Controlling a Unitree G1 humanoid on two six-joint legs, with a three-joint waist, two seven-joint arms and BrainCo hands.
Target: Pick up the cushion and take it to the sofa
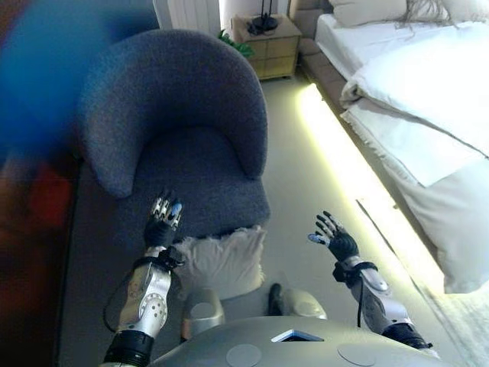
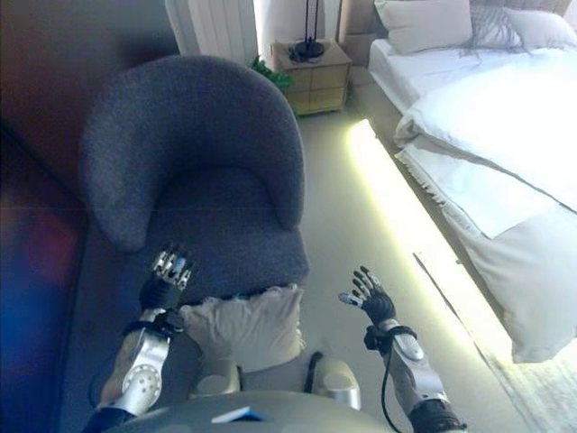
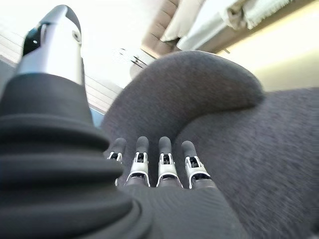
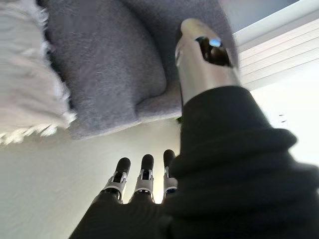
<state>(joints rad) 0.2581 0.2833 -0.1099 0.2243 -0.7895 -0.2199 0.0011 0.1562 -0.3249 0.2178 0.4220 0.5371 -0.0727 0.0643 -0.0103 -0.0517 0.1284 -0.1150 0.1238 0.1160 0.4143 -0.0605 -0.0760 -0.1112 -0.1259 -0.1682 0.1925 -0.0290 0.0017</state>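
Because the fringed cream cushion (image 2: 245,329) leaning on the floor against the grey armchair's (image 2: 203,171) front edge looks soft and light, it should squash under grip. Both flanks suit holding; the left robot hand (image 2: 164,281) and right robot hand (image 2: 368,298) hover spread, empty.

The cushion (image 2: 248,329) is a pale cream, square pillow with a short fringe along its edges. It leans on the floor against the front of the sofa (image 2: 203,171), its upper edge just touching the seat's front rim. The sofa is a dark grey, nubbly tub seat with a rounded back that curves into low arms. Its seat is bare. Neither hand touches the cushion.
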